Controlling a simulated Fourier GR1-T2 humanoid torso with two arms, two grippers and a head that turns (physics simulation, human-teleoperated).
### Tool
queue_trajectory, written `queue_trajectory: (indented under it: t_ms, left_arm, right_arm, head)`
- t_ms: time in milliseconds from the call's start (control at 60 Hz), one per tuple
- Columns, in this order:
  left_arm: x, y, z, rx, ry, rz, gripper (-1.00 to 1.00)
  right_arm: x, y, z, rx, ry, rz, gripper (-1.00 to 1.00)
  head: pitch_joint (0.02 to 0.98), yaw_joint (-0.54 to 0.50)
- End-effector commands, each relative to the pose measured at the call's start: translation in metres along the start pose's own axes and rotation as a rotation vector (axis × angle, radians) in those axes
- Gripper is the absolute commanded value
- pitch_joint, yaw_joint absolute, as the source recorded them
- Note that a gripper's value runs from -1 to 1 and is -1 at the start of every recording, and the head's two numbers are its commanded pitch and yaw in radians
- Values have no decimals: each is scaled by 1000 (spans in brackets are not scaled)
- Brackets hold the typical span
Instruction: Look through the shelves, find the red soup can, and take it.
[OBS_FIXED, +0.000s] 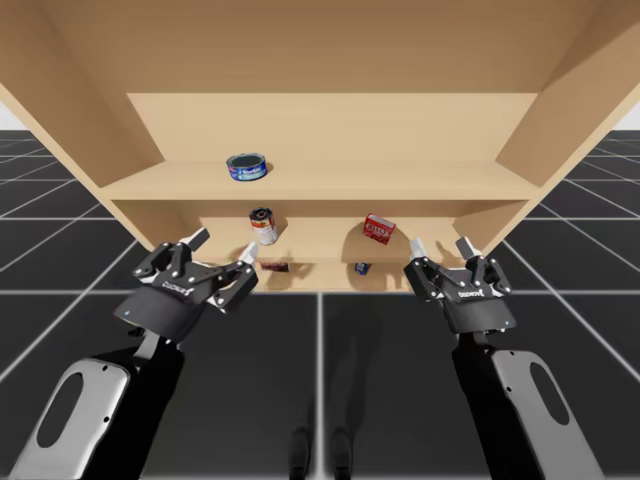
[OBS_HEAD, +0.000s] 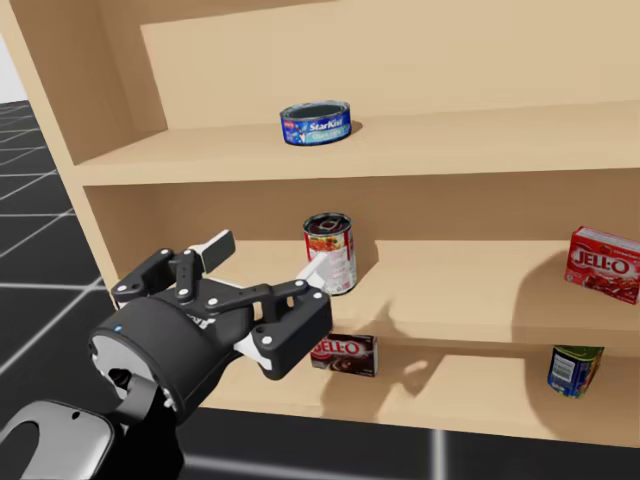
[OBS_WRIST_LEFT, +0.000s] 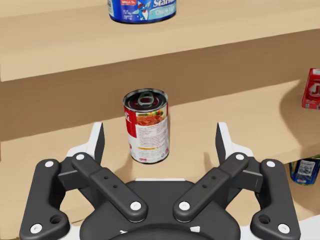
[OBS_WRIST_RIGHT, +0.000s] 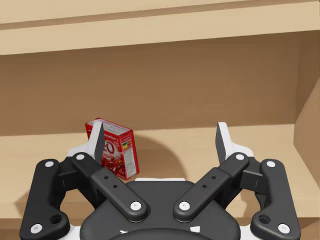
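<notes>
- left gripper (OBS_FIXED: 222, 246), fingers spread apart, faces the upright red-and-white metal soup can (OBS_WRIST_LEFT: 146, 126), untouched; a skewed reach could topple it.
- right gripper (OBS_FIXED: 440, 245) fingers also apart.

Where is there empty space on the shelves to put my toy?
Top wooden shelf: bare right of the flat blue can. Middle shelf: bare between the red soup can and red box. Crowded beside the soup can, by my left gripper.
</notes>
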Motion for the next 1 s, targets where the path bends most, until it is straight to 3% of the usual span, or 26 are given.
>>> queue_trajectory:
  t_ms: [17,67,467,717,883,917,933,950,967,1000]
  left_arm:
    - [5,-15,-23,-22,29,11,-1000]
    - [3,-14,-34,-13,35,30,-1000]
    - [-19,-7,-106,75,111,69,-1000]
    - [-42,-2,-135,117,162,43,-1000]
    - [-47,-2,-140,119,181,43,-1000]
    - [-47,-2,-139,118,180,40,-676]
    - [-47,-2,-139,116,179,39,-343]
    - [-46,-3,-138,114,176,37,497]
    - [-45,-3,-137,114,175,36,693]
    - [-43,-3,-135,109,171,34,754]
  right_arm:
    - [1,-1,0,-3,3,-9,-1000]
    - [1,-1,0,-3,3,-10,-1000]
    - [2,-3,0,-4,5,-20,-1000]
    - [2,-5,-1,-8,10,-21,-1000]
    - [2,-6,0,-9,11,-21,-1000]
    - [2,-6,-1,-10,11,-21,-1000]
    - [2,-6,-1,-10,11,-21,-1000]
    - [2,-6,0,-10,11,-21,-1000]
    - [2,-6,0,-10,11,-21,-1000]
    - [2,-6,0,-11,11,-22,-1000]
  head:
    - [518,239]
    - [516,239]
    - [517,222]
    - [512,207]
    - [512,207]
    - [511,207]
    - [511,207]
    - [510,208]
    - [510,208]
    - [511,207]
